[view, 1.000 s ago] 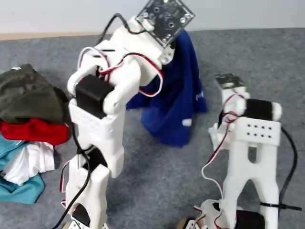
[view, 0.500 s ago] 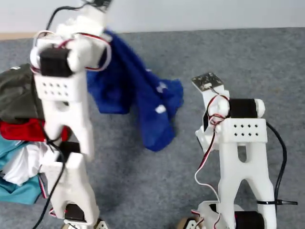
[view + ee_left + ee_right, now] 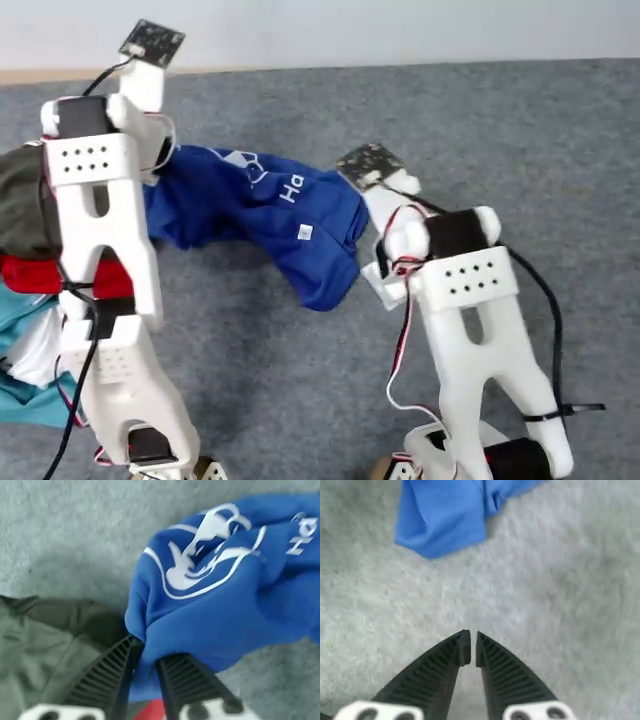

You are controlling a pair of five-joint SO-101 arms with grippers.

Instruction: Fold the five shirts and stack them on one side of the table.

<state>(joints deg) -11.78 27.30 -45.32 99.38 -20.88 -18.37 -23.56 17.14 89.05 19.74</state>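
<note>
Blue shirt (image 3: 270, 215): rumpled on the grey surface (image 3: 520, 130) between my two arms, print facing up, one end bunched, the other trailing toward the right arm (image 3: 470, 290).
Left jaws: clamped on a thick gather of blue cloth at the end nearest the pile. The left arm (image 3: 100, 220) stands over that spot.
Right jaws: almost closed with nothing between them, hanging over bare surface just beside the shirt's free end.
Pile: olive shirt (image 3: 20, 210), red shirt (image 3: 30, 275), white shirt (image 3: 35, 350) and teal shirt (image 3: 30, 400), all heaped unfolded at the left edge. The held blue end sits right by the olive one.
Step, as I read it: getting the blue shirt spread flat; no fold has started.
Doing it well: I'd open the right jaws first, then take a single edge at the free end, not a wad. I'd draw the two ends apart low and evenly so the cloth lies smooth.
Watch for: the left grip looks to hold several layers, so the shirt may stay twisted. It could also snag the olive shirt beside it.
</note>
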